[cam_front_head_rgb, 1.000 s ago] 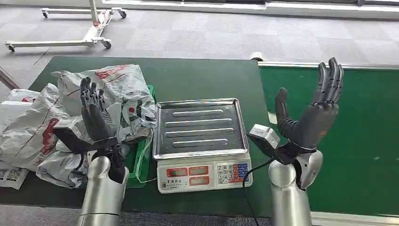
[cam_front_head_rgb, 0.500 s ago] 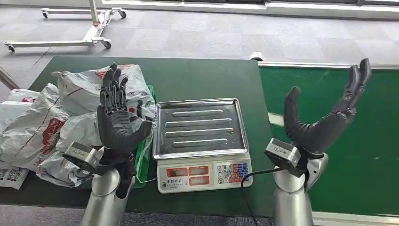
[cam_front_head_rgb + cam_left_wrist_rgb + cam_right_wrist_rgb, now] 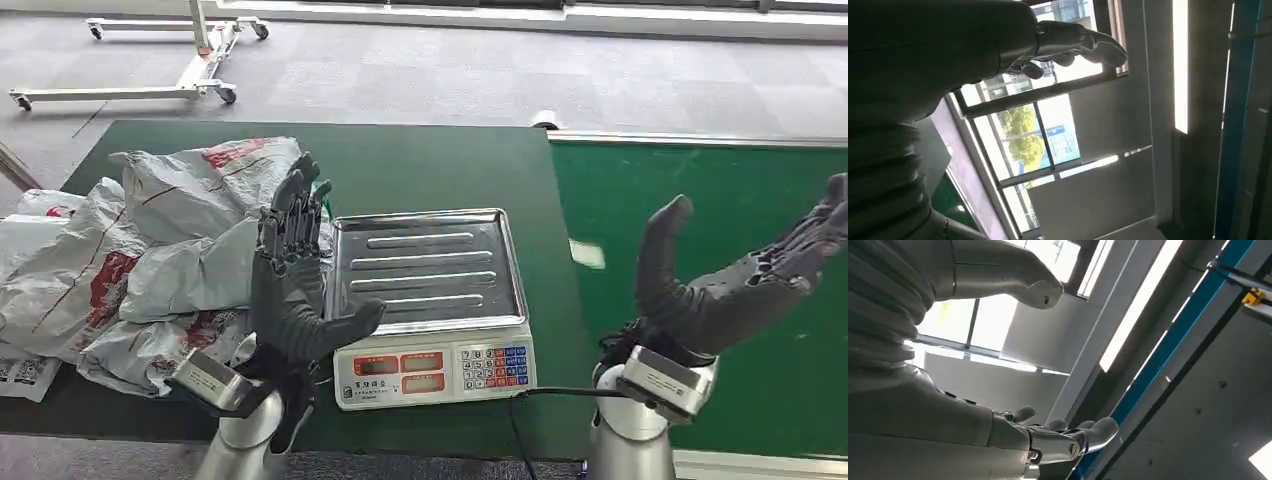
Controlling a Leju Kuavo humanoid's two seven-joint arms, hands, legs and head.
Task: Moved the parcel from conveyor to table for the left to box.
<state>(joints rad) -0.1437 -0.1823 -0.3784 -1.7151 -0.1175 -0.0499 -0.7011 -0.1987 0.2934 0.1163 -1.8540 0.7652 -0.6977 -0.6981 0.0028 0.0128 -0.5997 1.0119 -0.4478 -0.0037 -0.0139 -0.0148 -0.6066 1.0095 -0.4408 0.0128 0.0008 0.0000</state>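
Green desk [image 3: 430, 165], scale [image 3: 428, 300] centre | bags [image 3: 150, 250] piled left, belt [image 3: 700, 200] bare | left robot hand [image 3: 295, 290], right robot hand [image 3: 745, 285] both wide, empty | I'd wait for a parcel, then reach right.

In front of me stood a weighing scale [image 3: 432, 320] with a bare steel pan and a keypad facing me, on the dark green cloth. A black cable [image 3: 545, 395] ran off its near right corner. Beyond lay grey carpet tiles [image 3: 480, 70], and a white wheeled frame [image 3: 150, 60] stood at the far left. Overhead I saw windows [image 3: 1033, 135] and a long ceiling light [image 3: 1180, 65].
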